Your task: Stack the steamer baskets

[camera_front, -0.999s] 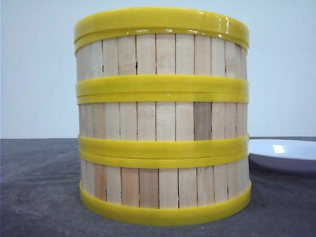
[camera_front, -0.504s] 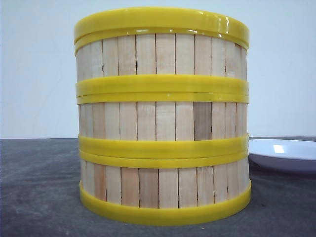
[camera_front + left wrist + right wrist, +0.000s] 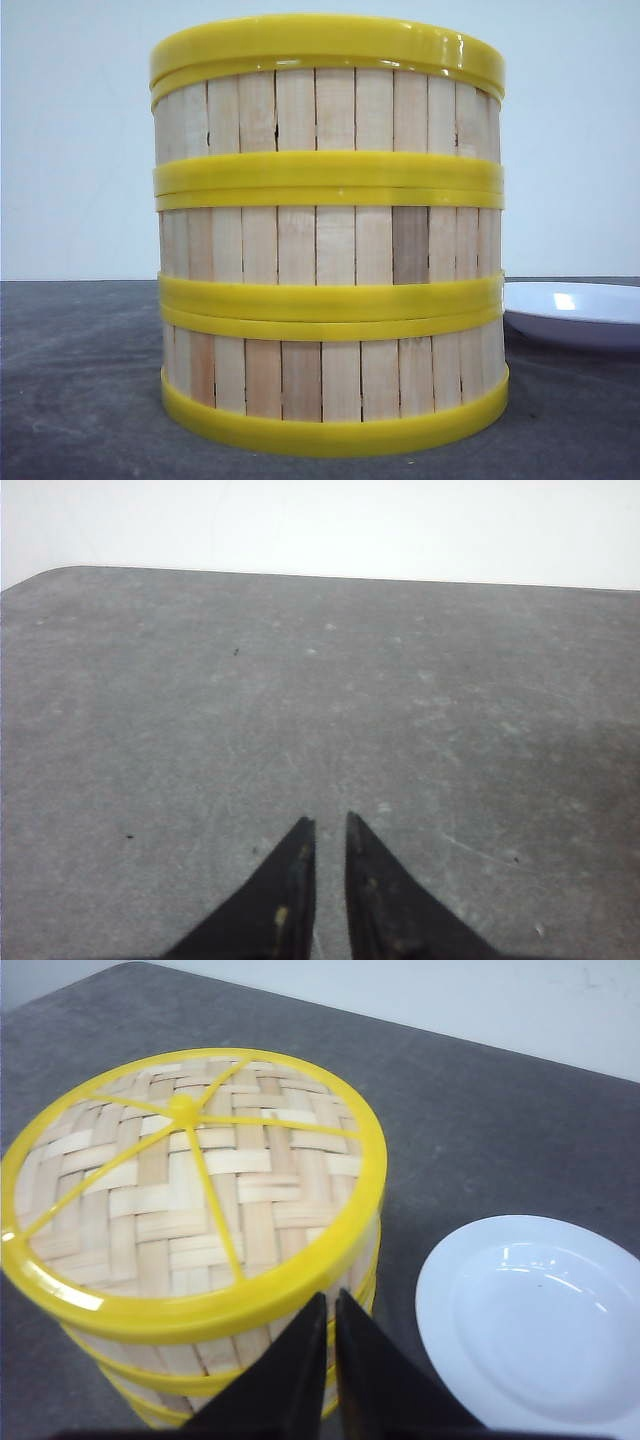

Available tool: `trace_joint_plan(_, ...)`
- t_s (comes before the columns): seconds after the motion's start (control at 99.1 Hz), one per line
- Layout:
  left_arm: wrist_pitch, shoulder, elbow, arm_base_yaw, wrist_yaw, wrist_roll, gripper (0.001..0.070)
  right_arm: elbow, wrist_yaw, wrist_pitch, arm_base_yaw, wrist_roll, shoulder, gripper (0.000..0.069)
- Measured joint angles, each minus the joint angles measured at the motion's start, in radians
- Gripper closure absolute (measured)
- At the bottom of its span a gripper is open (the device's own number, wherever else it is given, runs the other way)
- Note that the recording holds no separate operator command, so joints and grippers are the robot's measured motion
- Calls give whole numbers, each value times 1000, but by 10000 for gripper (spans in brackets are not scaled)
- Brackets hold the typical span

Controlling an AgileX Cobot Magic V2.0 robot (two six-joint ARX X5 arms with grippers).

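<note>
A dark grey, lightly speckled counter [image 3: 80, 380] runs back to a plain pale wall. In the front view the steamer baskets [image 3: 330, 240] stand in the middle of the counter as one straight column of three, each wall of pale vertical wood slats set between thick yellow plastic rings, the rings of neighbouring baskets meeting in double yellow bands. The column sits squarely, with no basket offset from the one below.

The right wrist view looks down on the top of the column, where a woven bamboo lid [image 3: 190, 1185] with a yellow rim, thin yellow spokes and a small yellow knob covers the uppermost basket. A white plate [image 3: 535, 1325] lies flat on the counter just beside the column, on the robot's right, not touching it; its rim also shows at the right edge of the front view.

The right tool [image 3: 331, 1305] hangs above and near the lid's rim, its two black fingers [image 3: 290, 1380] drawn together with only a thin slit between them and nothing held. The left tool [image 3: 330, 825] is over a bare stretch of counter, its black fingers likewise nearly closed with a narrow gap and nothing gripped.
</note>
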Motion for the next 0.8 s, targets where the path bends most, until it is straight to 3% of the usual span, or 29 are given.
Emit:
trace_joint_plan(0.121, 0, 0, 0, 0, 0, 0, 681, 0, 48, 37, -31, -32, 0, 682)
trace_joint_plan(0.242, 0, 0, 0, 0, 0, 0, 681, 0, 27, 100, -150, -109, 0, 682)
trace_joint_plan(0.444, 0, 0, 0, 0, 0, 0, 681, -17, -240, 189, -509, -248, -20, 682)
trace_joint_plan(0.605, 0, 0, 0, 0, 0, 0, 681, -137, -455, 330, -819, -285, -84, 682)
trace_joint_plan(0.716, 0, 0, 0, 0, 0, 0, 681, -269, -545, 443, -970, -290, -140, 682)
trace_joint_plan(0.797, 0, 0, 0, 0, 0, 0, 681, -376, -558, 484, -1026, -290, -195, 682)
